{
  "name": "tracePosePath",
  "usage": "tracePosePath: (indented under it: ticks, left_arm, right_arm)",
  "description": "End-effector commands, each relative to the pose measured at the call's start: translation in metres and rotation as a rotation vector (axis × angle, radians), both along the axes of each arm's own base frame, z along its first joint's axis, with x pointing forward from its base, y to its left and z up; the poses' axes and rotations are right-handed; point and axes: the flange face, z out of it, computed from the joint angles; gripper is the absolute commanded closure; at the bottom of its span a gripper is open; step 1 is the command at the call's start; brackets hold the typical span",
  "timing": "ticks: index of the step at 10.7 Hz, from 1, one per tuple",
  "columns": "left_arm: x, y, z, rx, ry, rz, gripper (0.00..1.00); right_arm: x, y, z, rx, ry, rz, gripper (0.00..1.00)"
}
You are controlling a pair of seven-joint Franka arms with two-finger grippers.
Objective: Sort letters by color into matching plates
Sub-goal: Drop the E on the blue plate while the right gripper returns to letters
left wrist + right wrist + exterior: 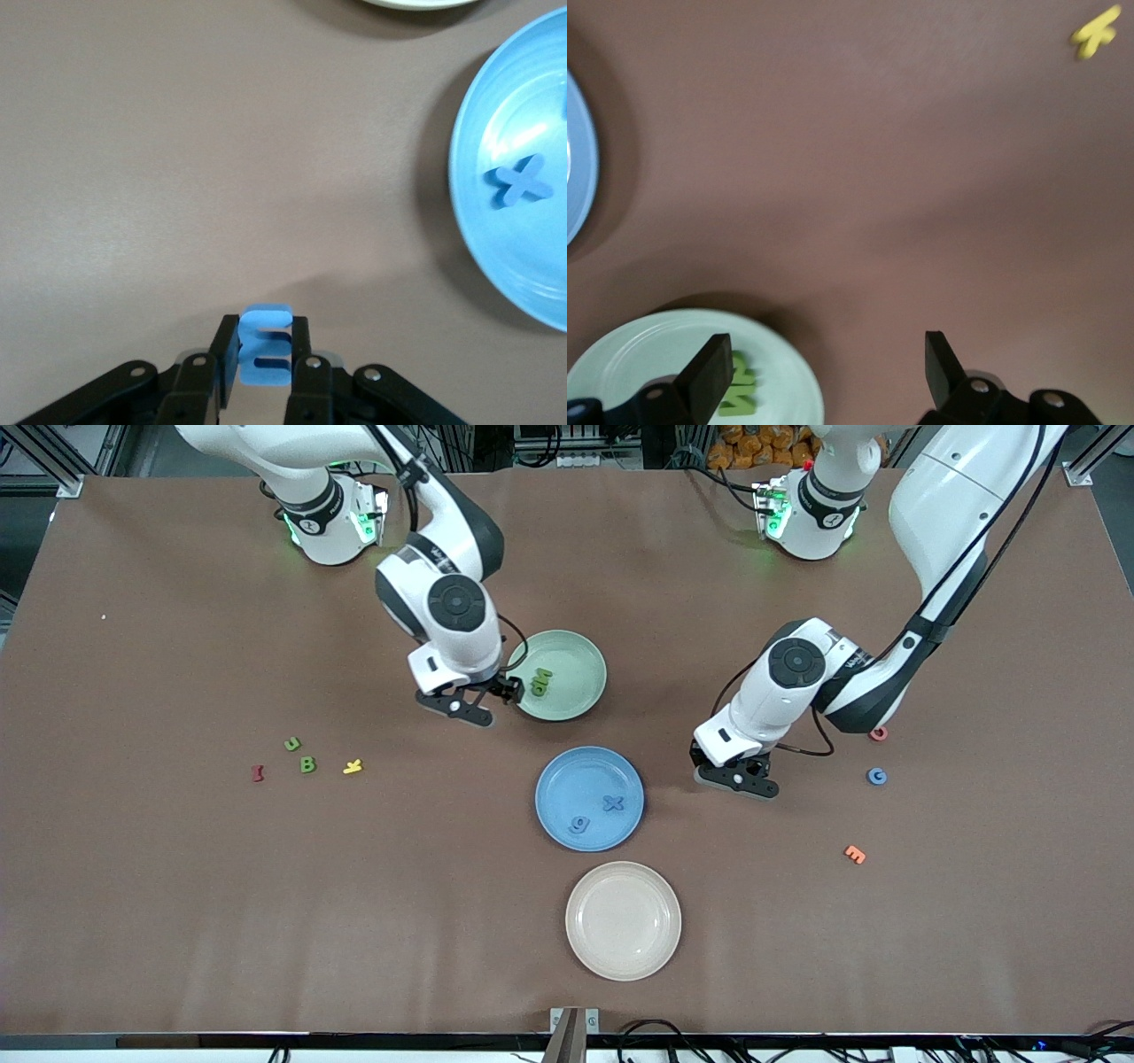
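Observation:
My left gripper (264,328) is shut on a blue letter E (266,350), held over bare table beside the blue plate (532,261). In the front view that gripper (738,778) hides the E. The blue plate (576,775) holds a blue X (613,803) and a blue g (580,825). My right gripper (485,701) stands open and empty over the rim of the green plate (580,657), with one of its fingers (709,376) above that plate (647,354). Green letters (540,682) lie in it. A blue G (876,777) and green u (292,744) and B (307,764) lie on the table.
A cream plate (623,920) sits nearer the front camera than the blue one. Red (878,733) and orange (855,855) letters lie toward the left arm's end. A yellow K (353,766) and a red I (258,773) lie by the green letters.

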Motion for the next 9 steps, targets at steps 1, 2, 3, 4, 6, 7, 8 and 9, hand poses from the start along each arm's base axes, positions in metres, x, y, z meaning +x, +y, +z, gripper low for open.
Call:
tracePosePath:
  ticks: [1,2,3,4,6,7,8,9]
  left_arm:
    - [0.011,-0.013,0.012,-0.037,-0.02,0.1,1.0]
    - [0.014,-0.029,0.017,-0.063,-0.027,0.137,1.0]
    - [0.012,-0.047,0.02,-0.081,-0.027,0.162,1.0]
    - [0.013,-0.057,0.021,-0.1,-0.026,0.189,1.0]
    - [0.012,-0.088,0.027,-0.14,-0.027,0.236,1.0]
    - [0.011,-0.099,0.024,-0.15,-0.022,0.229,1.0]
    - [0.007,-0.112,0.024,-0.158,-0.019,0.223,1.0]
    - [0.008,-0.122,0.024,-0.172,-0.018,0.23,1.0]
  right_arm:
    - [0.03,-0.066,0.023,0.013,0.04,0.079,0.05]
    - [0.042,-0.093,0.022,0.016,0.057,0.103,0.05]
    - [0.055,-0.126,0.018,0.019,0.072,0.122,0.05]
    - [0.061,-0.158,0.014,0.018,0.083,0.14,0.05]
    - [0.062,-0.218,0.008,0.03,0.101,0.208,0.06]
    - [0.064,-0.248,0.004,0.042,0.112,0.235,0.07]
    - [0.065,-0.273,-0.006,0.05,0.124,0.263,0.07]
    - [0.063,-0.296,-0.018,0.057,0.109,0.287,0.07]
